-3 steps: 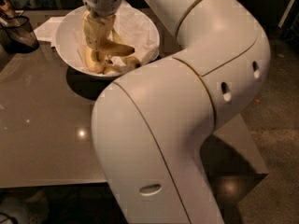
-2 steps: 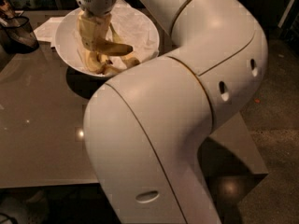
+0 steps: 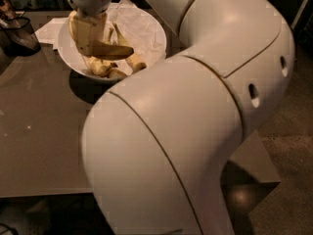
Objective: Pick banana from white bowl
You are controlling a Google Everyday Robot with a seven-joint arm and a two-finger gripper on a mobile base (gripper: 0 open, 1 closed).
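Observation:
The white bowl (image 3: 65,50), lined with crumpled white paper (image 3: 139,23), stands at the far left of the table. My gripper (image 3: 90,48) hangs over the bowl's left half, its pale yellow fingers (image 3: 80,31) pointing down. It is shut on the banana (image 3: 117,52), a deep yellow, curved one that sticks out to the right from between the fingertips, just above the bowl's contents. Other banana pieces (image 3: 105,68) lie in the bowl under it, one (image 3: 136,62) at the right. My own arm hides the bowl's near right edge.
My big white arm (image 3: 195,106) fills the middle and right of the view. A dark cup-like container (image 3: 17,33) stands left of the bowl, with a white napkin (image 3: 49,28) between them. The grey table (image 3: 39,131) ends at a front edge near the bottom.
The gripper has shifted left over the bowl with the banana moving along between its fingers. The arm's elbow has swung left too.

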